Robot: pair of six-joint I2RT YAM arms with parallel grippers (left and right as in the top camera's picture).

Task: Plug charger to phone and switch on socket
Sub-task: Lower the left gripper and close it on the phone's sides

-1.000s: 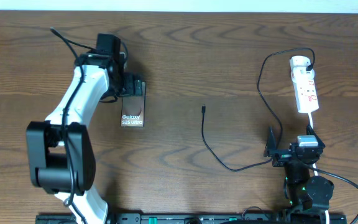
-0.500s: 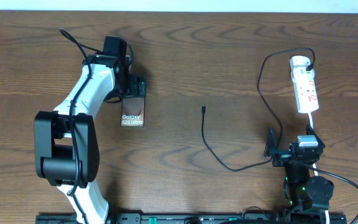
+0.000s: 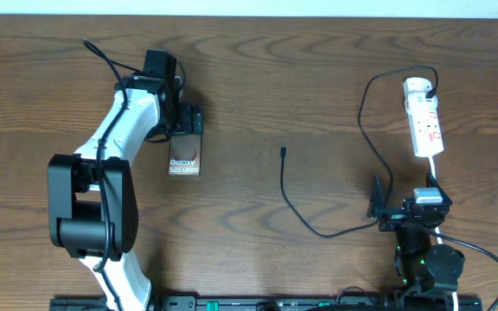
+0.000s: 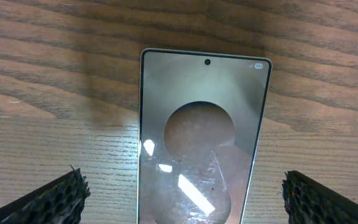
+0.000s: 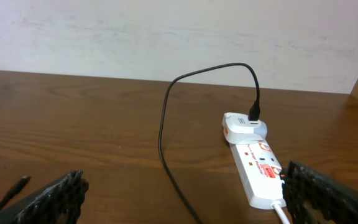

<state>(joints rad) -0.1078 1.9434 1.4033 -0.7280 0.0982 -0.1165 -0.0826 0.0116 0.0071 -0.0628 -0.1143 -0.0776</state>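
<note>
Left arm has shifted slightly and now holds still; the phone [image 4: 201,143] lies on the surface under the left pincer [image 3: 187,123], wide and empty, so a grasp seems next. Well to its right lies the charger tip [image 3: 283,152], unplugged; the right pincer [image 5: 188,196], wide too, faces the socket [image 5: 257,158].

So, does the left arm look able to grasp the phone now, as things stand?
Probably yes. The left gripper hangs right above the phone, with its jaws open and standing wider than the phone's long sides. Nothing lies between them or beside the phone.
</note>
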